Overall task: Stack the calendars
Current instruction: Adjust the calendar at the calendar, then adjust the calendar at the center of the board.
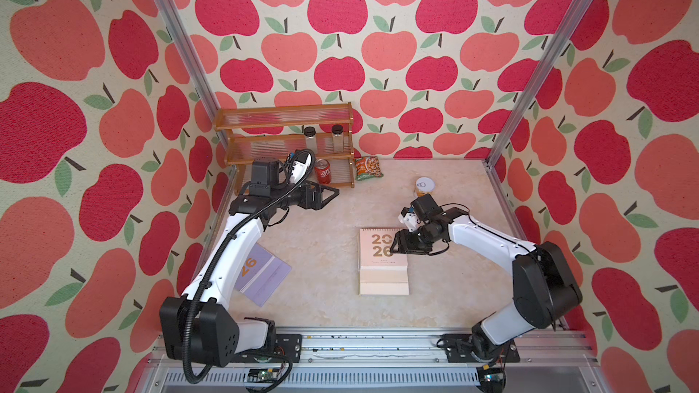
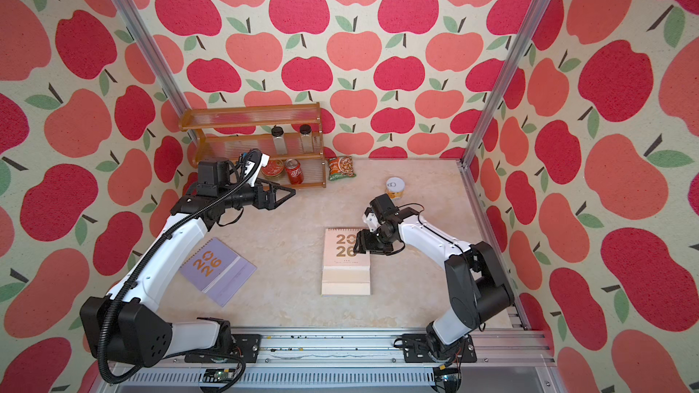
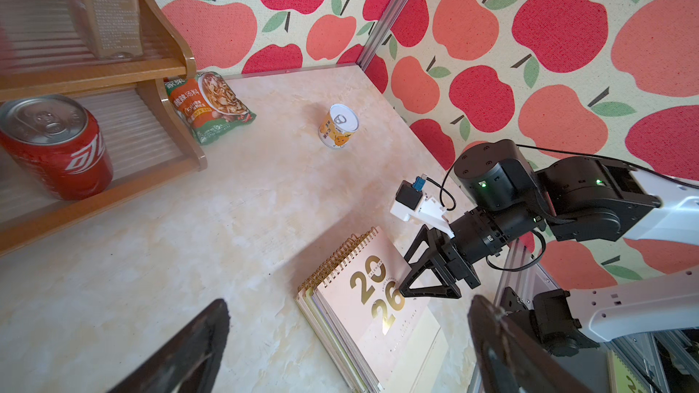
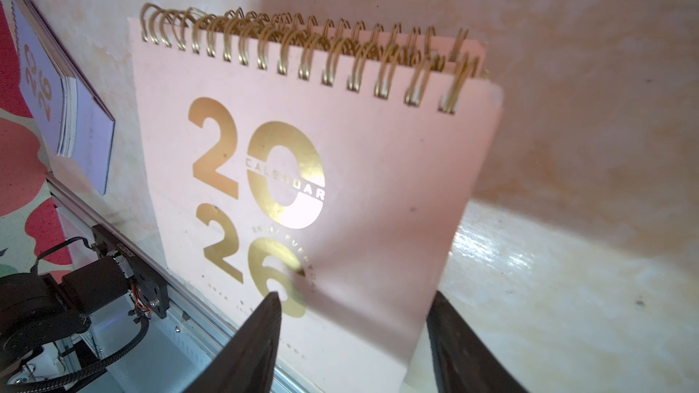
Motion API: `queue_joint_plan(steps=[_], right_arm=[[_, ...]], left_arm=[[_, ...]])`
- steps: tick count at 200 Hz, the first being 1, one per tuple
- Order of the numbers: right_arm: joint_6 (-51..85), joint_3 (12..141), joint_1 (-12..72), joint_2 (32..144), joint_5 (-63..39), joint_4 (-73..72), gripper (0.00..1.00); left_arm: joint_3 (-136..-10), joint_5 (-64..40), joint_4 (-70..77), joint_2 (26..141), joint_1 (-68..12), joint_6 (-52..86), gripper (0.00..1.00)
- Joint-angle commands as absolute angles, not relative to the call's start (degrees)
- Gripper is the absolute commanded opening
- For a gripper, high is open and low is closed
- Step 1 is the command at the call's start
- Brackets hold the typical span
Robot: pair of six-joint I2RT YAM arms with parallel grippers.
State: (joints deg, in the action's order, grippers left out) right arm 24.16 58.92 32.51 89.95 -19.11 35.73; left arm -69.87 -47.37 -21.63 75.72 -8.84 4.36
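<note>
Centrally, the pink spiral-bound calendar (image 1: 378,258), gold "2026 CALENDAR", tops a stack (image 1: 384,283) on the marbled beige bench (image 1: 321,243), with the black right hand (image 1: 393,246) half spread astride its right edge. A lilac calendar (image 2: 219,270) lies lower left; the left hand (image 1: 336,192) is spread wide. Apple-print walls (image 1: 378,51) surround.

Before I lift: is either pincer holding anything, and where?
Left pincer: nothing. Right pincer straddles the top pink calendar at its side edge; a firm grip cannot be told.
</note>
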Motion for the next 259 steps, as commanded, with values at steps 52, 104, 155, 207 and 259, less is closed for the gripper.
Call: queue_joint_plan(steps=[52, 104, 155, 207, 259], right_arm=[[21.06, 63.3, 32.32, 81.96, -12.78, 39.47, 0.83], [17.63, 73.91, 35.74, 87.87, -12.79, 37.42, 0.99], [13.85, 89.56, 40.88, 100.23, -15.02, 39.16, 0.99], [13.09, 100.79, 43.39, 109.79, -19.73, 41.63, 0.99], [11.95, 107.49, 46.78, 117.04, -22.41, 44.8, 0.99]], left_arm=[[-69.14, -37.53, -24.09, 71.43, -5.17, 8.1, 0.96], [-61.54, -13.17, -32.92, 62.61, 5.33, 23.63, 0.98], [-50.59, -7.39, -40.03, 52.97, 16.53, 34.8, 0.99], [-41.43, -6.67, -41.92, 45.45, 25.59, 41.08, 1.0], [-32.68, -8.9, -37.71, 45.57, 33.99, 41.78, 0.99]])
